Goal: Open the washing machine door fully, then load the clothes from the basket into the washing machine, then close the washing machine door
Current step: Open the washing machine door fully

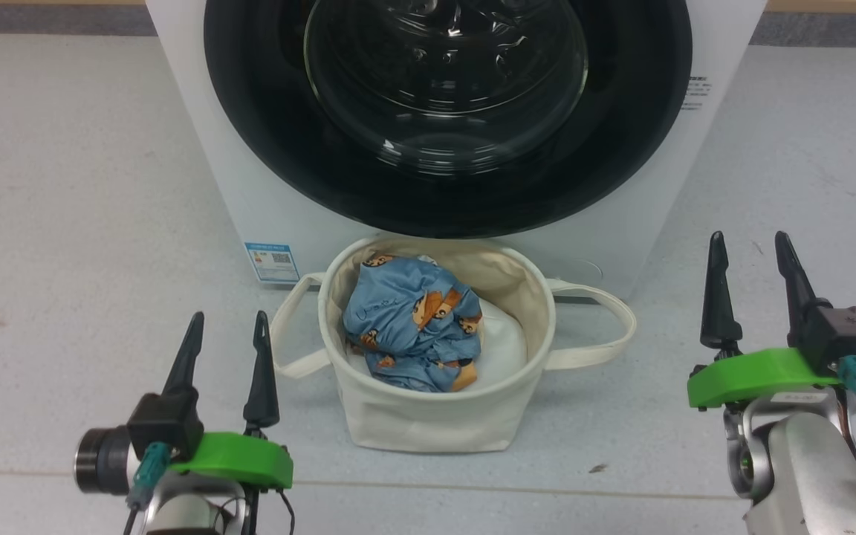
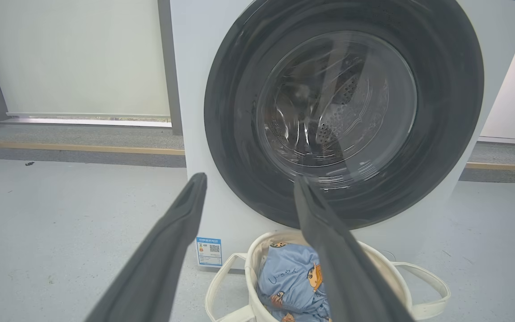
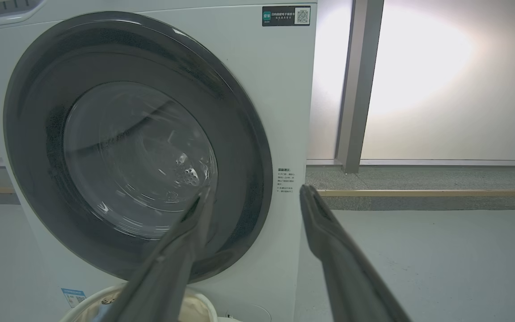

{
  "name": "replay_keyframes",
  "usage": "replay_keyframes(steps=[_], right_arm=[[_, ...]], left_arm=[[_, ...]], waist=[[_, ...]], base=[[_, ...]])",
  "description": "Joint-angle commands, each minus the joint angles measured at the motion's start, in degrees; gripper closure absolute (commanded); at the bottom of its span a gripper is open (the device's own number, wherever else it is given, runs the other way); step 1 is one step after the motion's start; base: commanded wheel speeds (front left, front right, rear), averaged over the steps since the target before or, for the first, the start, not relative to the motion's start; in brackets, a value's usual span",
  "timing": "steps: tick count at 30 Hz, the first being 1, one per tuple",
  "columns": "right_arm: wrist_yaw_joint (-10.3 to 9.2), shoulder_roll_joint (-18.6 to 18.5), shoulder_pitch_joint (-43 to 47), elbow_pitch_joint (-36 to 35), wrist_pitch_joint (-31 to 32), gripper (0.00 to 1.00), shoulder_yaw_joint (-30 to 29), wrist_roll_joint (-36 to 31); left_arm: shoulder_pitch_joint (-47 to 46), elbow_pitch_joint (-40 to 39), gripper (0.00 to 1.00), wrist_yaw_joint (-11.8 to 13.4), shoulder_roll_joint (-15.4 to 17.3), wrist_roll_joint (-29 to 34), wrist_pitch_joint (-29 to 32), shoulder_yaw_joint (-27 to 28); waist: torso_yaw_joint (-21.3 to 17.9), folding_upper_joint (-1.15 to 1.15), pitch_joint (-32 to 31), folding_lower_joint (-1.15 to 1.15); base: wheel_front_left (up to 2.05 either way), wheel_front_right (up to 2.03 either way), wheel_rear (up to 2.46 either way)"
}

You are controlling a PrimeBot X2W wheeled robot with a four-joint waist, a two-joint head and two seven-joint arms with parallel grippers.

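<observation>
From the head, the basket sits between the left claw and right claw, right under the shut door, I reckon so the clothes travel little. Both claws gape wide, empty. Left wrist: door ahead of the claw, clothes just below. Right wrist: door ahead-left (untouched).

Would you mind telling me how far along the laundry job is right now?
Nothing looks done yet: the washing machine door sits shut against the washing machine. Nothing is in hand: the left gripper and right gripper are open and empty, either side of the basket. Opening, loading and closing all remain; the clothes lie in the basket.
</observation>
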Motion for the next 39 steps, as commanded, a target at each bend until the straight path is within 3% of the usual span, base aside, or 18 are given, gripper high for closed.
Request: replay_keyframes(steps=[1, 24, 39], right_arm=[[0.00, 0.06, -1.86, -1.98, -0.70, 0.00, 1.12, -0.11], [0.00, 0.07, -1.83, -2.23, -0.70, 0.00, 1.26, 0.65], [0.00, 0.07, -1.94, -2.04, -0.70, 0.00, 1.09, 0.96]], left_arm=[[-1.76, -2.07, 0.00, 0.22, 0.19, 0.62, -0.69, 1.58], [-2.12, -3.38, 0.00, -1.94, 0.62, 3.96, -0.69, 0.13], [-2.17, -5.25, 0.00, -3.28, 0.63, 4.77, -0.69, -0.79]], waist=[[0.06, 0.00, 0.07, -0.01], [0.10, 0.00, 0.70, -0.01], [0.37, 0.00, 1.26, -0.01]], base=[[0.87, 1.37, -2.24], [1.26, 1.09, -2.35], [0.31, 0.90, -1.21]])
